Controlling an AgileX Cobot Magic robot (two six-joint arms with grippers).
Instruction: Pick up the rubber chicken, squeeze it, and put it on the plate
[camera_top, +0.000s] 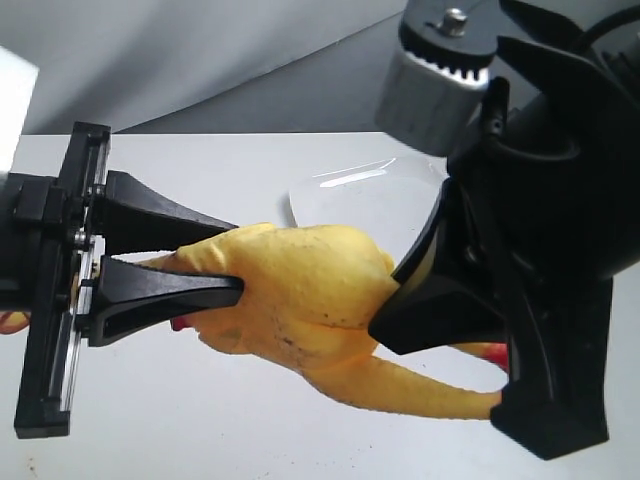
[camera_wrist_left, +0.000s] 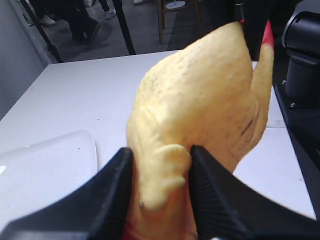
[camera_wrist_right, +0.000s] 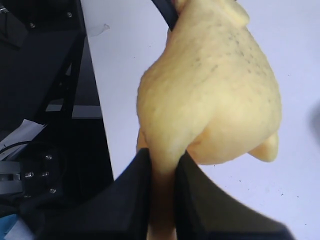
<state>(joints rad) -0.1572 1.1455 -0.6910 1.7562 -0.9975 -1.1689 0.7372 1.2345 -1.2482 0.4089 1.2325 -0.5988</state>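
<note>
The yellow rubber chicken (camera_top: 310, 290) hangs above the white table, held from both sides. My left gripper (camera_top: 235, 255) is shut on its body from the left; its black fingers (camera_wrist_left: 112, 185) pinch a fold of yellow rubber (camera_wrist_left: 165, 170). My right gripper (camera_top: 395, 290) is shut on the chicken's other end, where the body narrows (camera_wrist_right: 162, 165). The speckled body (camera_wrist_right: 215, 90) bulges between them. A thin yellow part with red at its end (camera_top: 480, 355) trails down to the right. The glossy white plate (camera_top: 350, 195) lies on the table behind the chicken, partly hidden by it and by the right arm.
The white table (camera_top: 200, 420) runs under both arms. In the left wrist view the plate's rim (camera_wrist_left: 85, 145) lies beside the gripper. The right arm's black body (camera_top: 560, 250) fills the right of the exterior view. The table's edge (camera_wrist_right: 97, 95) borders dark equipment.
</note>
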